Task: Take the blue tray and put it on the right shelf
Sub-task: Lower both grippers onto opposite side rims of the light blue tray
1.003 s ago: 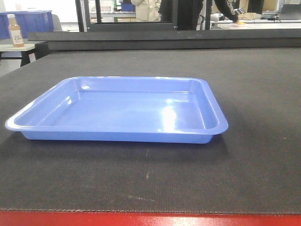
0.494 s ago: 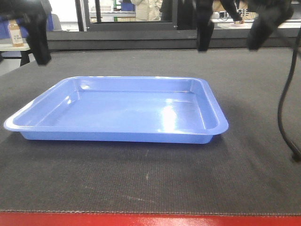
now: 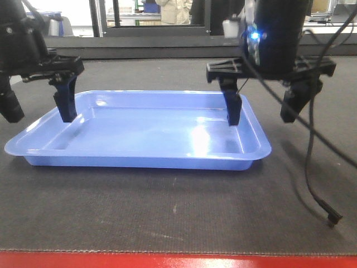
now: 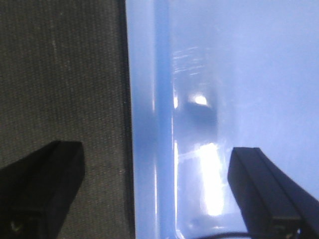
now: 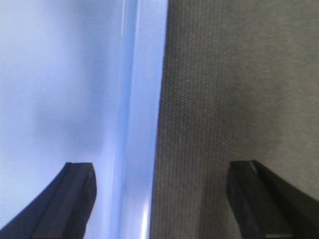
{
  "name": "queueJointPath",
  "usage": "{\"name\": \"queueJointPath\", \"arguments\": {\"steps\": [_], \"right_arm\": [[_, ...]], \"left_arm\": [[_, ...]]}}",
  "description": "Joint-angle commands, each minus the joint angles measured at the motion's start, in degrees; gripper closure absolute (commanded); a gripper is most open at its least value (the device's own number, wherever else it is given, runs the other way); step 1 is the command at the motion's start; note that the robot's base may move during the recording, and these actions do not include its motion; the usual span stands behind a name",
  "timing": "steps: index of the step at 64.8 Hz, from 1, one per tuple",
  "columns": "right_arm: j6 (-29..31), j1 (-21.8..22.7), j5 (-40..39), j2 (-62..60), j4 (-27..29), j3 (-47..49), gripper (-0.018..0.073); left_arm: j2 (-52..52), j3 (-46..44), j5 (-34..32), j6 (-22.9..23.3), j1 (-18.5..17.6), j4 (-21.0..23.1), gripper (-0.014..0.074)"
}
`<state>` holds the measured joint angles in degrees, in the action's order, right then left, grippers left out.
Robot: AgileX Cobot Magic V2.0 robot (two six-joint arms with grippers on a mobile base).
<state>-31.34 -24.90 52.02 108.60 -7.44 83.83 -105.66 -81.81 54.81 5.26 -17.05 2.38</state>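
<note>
- The left pincer [image 3: 40, 114] and right pincer [image 3: 261, 120], both spread wide, each straddle a side rim of the shallow glossy periwinkle-blue plastic tray [image 3: 145, 134].
- The tray lies flat on the dark grey matted desk [image 3: 167, 212].
- Best to sink evenly, clench together, lift level.

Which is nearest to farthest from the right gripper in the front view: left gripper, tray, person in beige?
From the right gripper:
1. The tray, its right rim between the open fingers.
2. The left gripper, across the tray at its left rim.
3. The person, far back, beyond the table.
</note>
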Motion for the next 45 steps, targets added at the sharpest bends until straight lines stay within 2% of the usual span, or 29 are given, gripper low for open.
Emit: {"name": "queueJointPath", "arguments": {"steps": [1,12,18,23,25,28,31,37,40,45], "right_arm": [[0.4,0.2,-2.2,-2.1,-0.5,2.1,-0.0063],[0.7,0.1,-2.4,-1.1,-0.3,2.1,-0.0056],[1.2,-0.3,-2.4,-0.9,-0.3,2.1,0.0021],[1.2,-0.5,-2.1,-0.9,0.0,2.1,0.0169],[1.2,-0.5,-2.0,-0.9,0.1,2.1,0.0279],[1.2,-0.5,-1.7,-0.9,0.1,2.1,0.0381],[1.2,-0.5,-1.4,-0.9,0.1,2.1,0.0520],[1.2,-0.5,-1.4,-0.9,0.0,2.1,0.0487],[1.2,-0.5,-1.3,-0.9,0.0,2.2,0.0501],[1.2,-0.5,-1.0,-1.4,0.0,2.2,0.0508]], "left_arm": [[1.8,-1.9,-1.7,0.9,0.0,0.8,0.0110],[0.6,-1.9,-1.7,2.0,0.0,1.1,0.0111],[0.3,-1.9,-1.5,2.0,0.0,1.6,0.0134],[0.3,-1.9,-1.5,2.0,0.0,2.4,0.0211],[0.3,-1.9,-1.5,2.0,0.0,2.4,0.0281],[0.3,-1.9,-1.5,2.0,0.0,2.4,0.0367],[0.3,-1.9,-1.5,2.0,0.0,2.4,0.0467],[0.3,-1.9,-1.4,2.0,0.0,2.4,0.0664],[0.3,-1.9,-1.4,2.0,0.0,2.4,0.0619],[0.3,-1.9,-0.5,2.0,0.0,2.4,0.0643]]}}
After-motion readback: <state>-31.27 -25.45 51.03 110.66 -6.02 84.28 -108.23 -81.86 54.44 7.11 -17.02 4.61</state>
